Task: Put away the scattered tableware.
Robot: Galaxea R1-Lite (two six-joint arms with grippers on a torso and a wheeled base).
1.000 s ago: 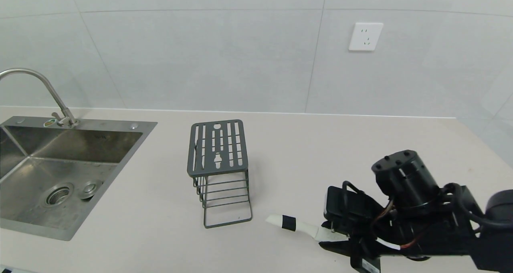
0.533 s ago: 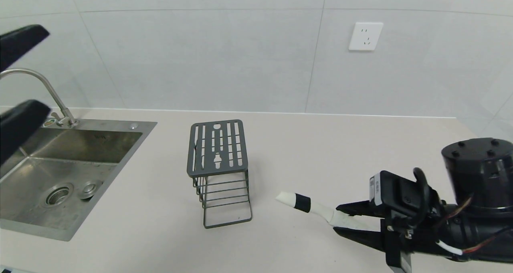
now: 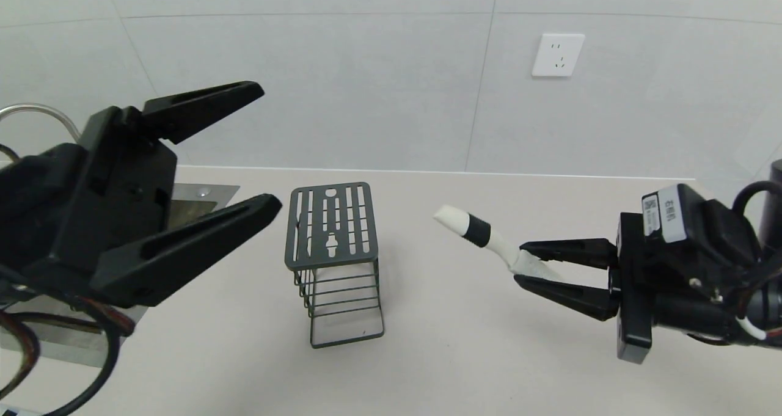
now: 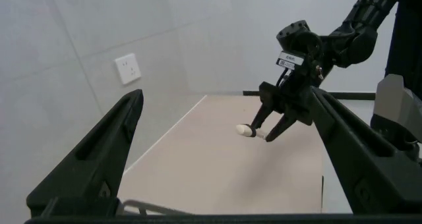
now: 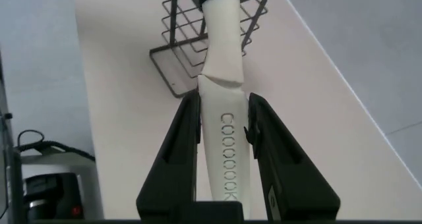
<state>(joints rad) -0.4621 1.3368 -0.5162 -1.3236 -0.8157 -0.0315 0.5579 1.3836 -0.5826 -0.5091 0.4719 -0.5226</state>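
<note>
Starting with the broad beige countertop (image 3: 489, 355), we see it run from a stainless steel sink (image 3: 189, 197) at the far left to the grey tiled wall behind, where a white wall socket (image 3: 557, 55) sits high on the right. Our left gripper (image 3: 269, 147) hangs over the sink side with its fingers spread wide, grasping nothing, just left of the dark grey wire rack with a slotted plate (image 3: 330, 226) at mid-counter. Our right gripper (image 3: 521, 263) is clenched on the long white utensil with a black band (image 3: 475, 230), held above the counter to the right of the rack and apart from it, the banded end aimed at the rack.

We judge the utensil light, stiff and smooth, so it may slip or swivel between the fingers. They pinch its flat, broad end, and most of the length juts out. A hold nearer the middle would steady it, but the present one keeps the leading end free for the rack.

The counter between rack and right gripper gives room to approach. The rack's thin bars, the left fingers close by and the wall behind are the edges we should mind.
</note>
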